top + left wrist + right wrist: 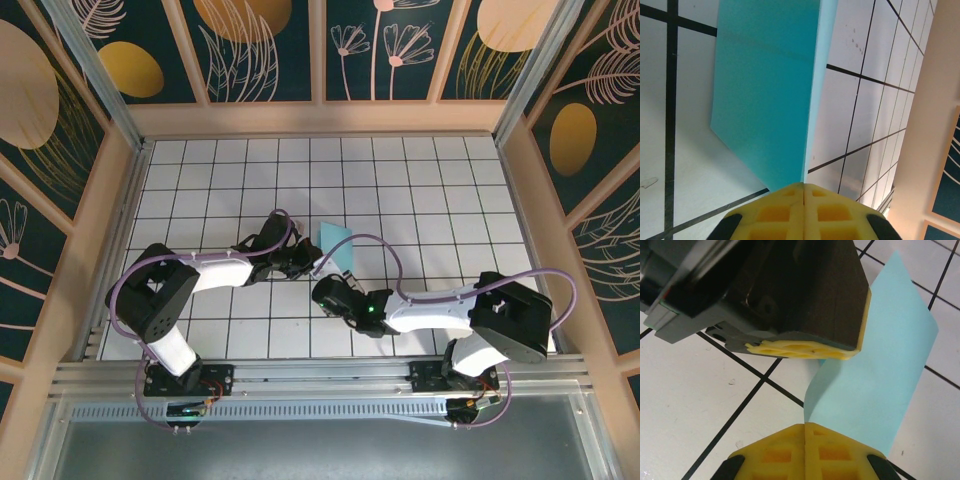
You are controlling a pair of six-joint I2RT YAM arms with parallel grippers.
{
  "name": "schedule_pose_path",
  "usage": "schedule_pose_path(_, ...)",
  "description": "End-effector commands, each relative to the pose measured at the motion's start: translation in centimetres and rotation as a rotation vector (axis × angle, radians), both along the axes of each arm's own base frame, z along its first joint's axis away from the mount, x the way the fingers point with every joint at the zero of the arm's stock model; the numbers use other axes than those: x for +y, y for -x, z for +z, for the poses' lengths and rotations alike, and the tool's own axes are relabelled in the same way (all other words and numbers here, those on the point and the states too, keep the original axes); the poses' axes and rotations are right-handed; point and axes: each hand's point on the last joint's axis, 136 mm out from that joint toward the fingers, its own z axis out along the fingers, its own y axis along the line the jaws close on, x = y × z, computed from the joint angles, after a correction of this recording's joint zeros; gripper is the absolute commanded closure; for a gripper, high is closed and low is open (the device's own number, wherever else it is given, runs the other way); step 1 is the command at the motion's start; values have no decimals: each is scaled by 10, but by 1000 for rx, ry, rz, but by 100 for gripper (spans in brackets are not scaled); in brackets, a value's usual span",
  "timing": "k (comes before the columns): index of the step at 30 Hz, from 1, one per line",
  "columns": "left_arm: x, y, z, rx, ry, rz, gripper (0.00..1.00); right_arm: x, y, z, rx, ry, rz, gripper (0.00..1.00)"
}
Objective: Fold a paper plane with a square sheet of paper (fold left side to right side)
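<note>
paper [338, 244]: mid-table | left hand [310, 264]: at its left edge | right hand [328, 288]: just below

Matte paper [765, 90]; smooth, faintly glossy tiled table [690, 175]; spongy yellow pads [775, 215].

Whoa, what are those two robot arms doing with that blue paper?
They are folding the paper to make a plane. The left gripper and the right gripper are both shut on it, pinching it close to each other. The paper bends up off the white table, and the fold is not yet pressed flat.
</note>
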Motion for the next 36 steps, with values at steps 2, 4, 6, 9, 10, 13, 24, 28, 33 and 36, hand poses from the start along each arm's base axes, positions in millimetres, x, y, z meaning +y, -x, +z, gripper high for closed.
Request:
schedule_pose_path(2, 11, -2, -2, -24, -63, 15, 83, -7, 3, 0, 64, -43, -6, 100)
schedule_pose_path(4, 17, -5, 2, -35, -66, 25, 78, -8, 6, -2, 106, -67, 7, 100)
schedule_pose_path(6, 26, -9, 7, -46, -72, 43, 75, -8, 9, -1, 147, -102, 21, 100)
schedule_pose_path(9, 43, -15, 14, -72, -102, 75, 72, -8, 13, -2, 229, -168, 45, 100)
schedule_pose_path(10, 48, -17, 18, -85, -114, 82, 70, -6, 14, -2, 261, -195, 59, 100)
schedule_pose_path(13, 56, -21, 28, -120, -133, 82, 69, -1, 20, -3, 363, -271, 101, 100)
schedule_pose_path(24, 33, -31, 34, -164, -143, -78, 87, 22, 37, 2, 564, -438, 224, 100)
schedule_pose_path(28, 21, -32, 23, -138, -130, -127, 91, 26, 38, 2, 600, -462, 240, 100)
schedule_pose_path(33, 14, -26, -3, -93, -175, -179, 93, 24, 38, 1, 615, -473, 240, 100)
schedule_pose_path(36, 3, -31, -2, -103, -177, -200, 93, 22, 38, -1, 623, -475, 236, 100)
